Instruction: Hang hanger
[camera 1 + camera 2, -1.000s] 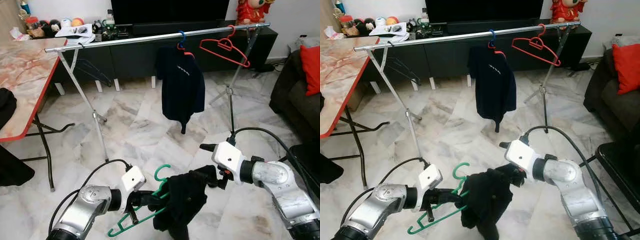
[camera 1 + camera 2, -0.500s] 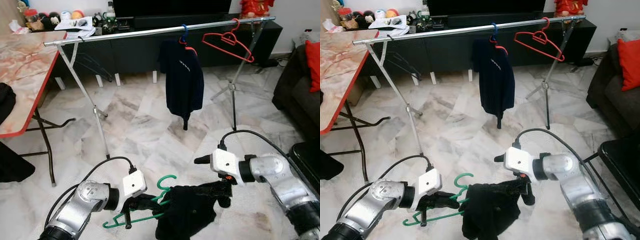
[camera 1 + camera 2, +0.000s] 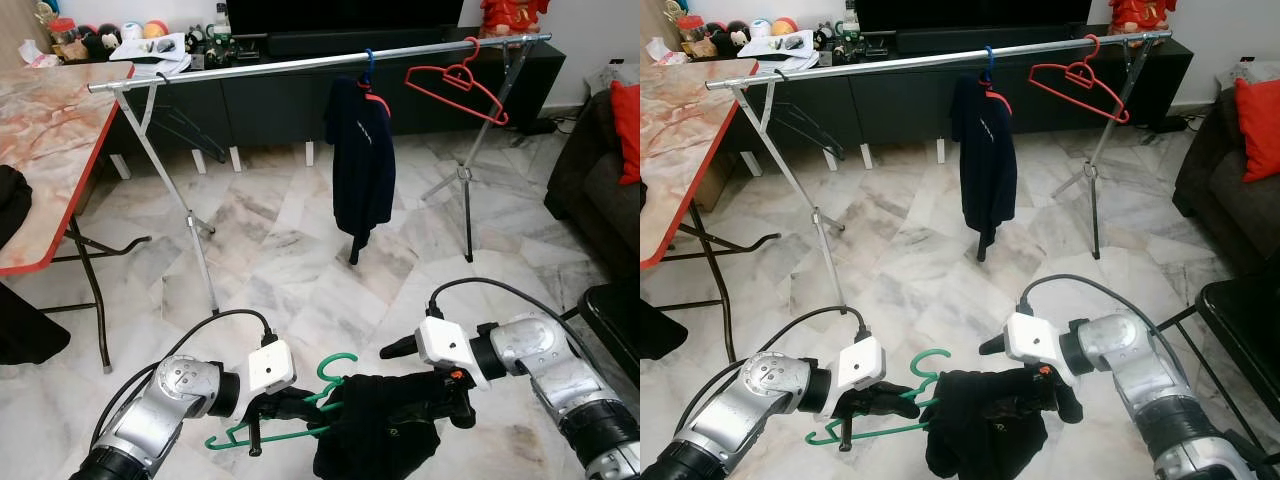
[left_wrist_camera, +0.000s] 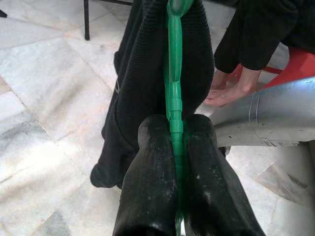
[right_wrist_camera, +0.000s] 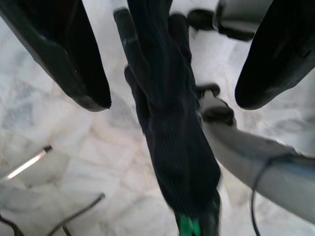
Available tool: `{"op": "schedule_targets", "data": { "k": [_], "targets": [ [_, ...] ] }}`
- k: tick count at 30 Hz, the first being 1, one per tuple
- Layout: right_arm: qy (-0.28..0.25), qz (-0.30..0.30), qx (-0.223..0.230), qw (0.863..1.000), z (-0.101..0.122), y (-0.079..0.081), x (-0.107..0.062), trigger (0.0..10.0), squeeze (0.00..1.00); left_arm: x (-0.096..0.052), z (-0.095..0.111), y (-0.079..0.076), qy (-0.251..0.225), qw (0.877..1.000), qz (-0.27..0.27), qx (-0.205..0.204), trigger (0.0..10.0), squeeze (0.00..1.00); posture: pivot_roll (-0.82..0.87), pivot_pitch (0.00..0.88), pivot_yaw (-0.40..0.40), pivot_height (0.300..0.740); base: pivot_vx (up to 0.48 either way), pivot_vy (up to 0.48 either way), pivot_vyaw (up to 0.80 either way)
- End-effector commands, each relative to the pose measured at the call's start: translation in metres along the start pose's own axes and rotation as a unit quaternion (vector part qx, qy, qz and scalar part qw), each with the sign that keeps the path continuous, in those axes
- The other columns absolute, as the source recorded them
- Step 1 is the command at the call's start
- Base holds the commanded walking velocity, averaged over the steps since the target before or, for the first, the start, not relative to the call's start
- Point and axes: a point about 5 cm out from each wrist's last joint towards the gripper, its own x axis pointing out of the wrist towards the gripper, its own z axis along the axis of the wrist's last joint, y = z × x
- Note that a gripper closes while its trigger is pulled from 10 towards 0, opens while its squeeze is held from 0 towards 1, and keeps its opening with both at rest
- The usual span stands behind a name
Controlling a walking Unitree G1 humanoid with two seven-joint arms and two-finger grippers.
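Green hanger [image 3: 290, 425]: low and near, just above the marble floor [image 3: 290, 270], carrying a black garment [image 3: 385, 435]. Your left gripper [image 4: 173, 147] has its fingers clamped tight on the hanger's bar, nothing else between them.

Right gripper [image 5: 172, 64]: at the right side of the garment, fingers spread wide. The cloth runs through the gap; the right wrist view does not show either finger pressing it, so treat it as not gripped.

Rail [image 3: 320, 62]: far, well above and beyond the hanger. It carries a dark shirt [image 3: 360, 165] on a blue hook and a bare red hanger [image 3: 455, 80] further right. The long stretch between the shirt and a dark empty hanger near the left end is bare.

Step in hand, by my reading: the garment is being settled on the hanger; the hang itself is not yet done. Your next move calls for closing in on the rail, lifting the hook [image 3: 338, 365] above it, then lowering it onto the bare stretch.

View differences: the left wrist view shows a person's bare foot [image 4: 229, 91] just beyond the garment. The head views show the rail and a red-edged tabletop [image 3: 50, 140] far left.
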Motion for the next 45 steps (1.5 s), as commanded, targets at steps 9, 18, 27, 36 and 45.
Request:
{"op": "schedule_targets", "data": {
  "k": [9, 18, 27, 36, 45],
  "targets": [
    [-0.017, 0.001, -0.011, 1.000, 0.001, 0.000, 0.019, 10.0, 0.00, 0.001, 0.010, 0.000, -0.012, 1.000, -0.011, 0.021, 10.0, 0.00, 0.00, 0.134, 0.028, 0.740, 0.000, 0.000, 0.00],
    [-0.021, 0.035, 0.000, 0.999, -0.001, 0.005, 0.026, 8.3, 0.00, 0.005, 0.013, 0.000, -0.017, 0.999, -0.013, 0.024, 10.0, 0.00, 0.00, 0.138, 0.022, 0.740, 0.000, 0.000, 0.00],
    [-0.026, 0.035, 0.009, 0.999, -0.002, 0.003, 0.027, 0.0, 0.00, 0.005, 0.014, 0.000, -0.019, 0.999, -0.012, 0.023, 10.0, 0.00, 0.01, 0.147, 0.023, 0.740, 0.000, 0.000, 0.00],
    [-0.029, 0.032, 0.014, 0.999, -0.003, 0.003, 0.027, 0.0, 0.00, 0.006, 0.015, 0.000, -0.018, 0.999, -0.014, 0.026, 10.0, 0.00, 0.01, 0.160, 0.023, 0.740, 0.000, 0.000, 0.00],
    [-0.033, 0.030, 0.017, 0.999, -0.003, 0.001, 0.026, 0.0, 0.00, 0.006, 0.016, 0.002, -0.017, 0.999, -0.014, 0.029, 10.0, 0.00, 0.01, 0.167, 0.023, 0.740, 0.000, 0.000, 0.00]
  ]
}}
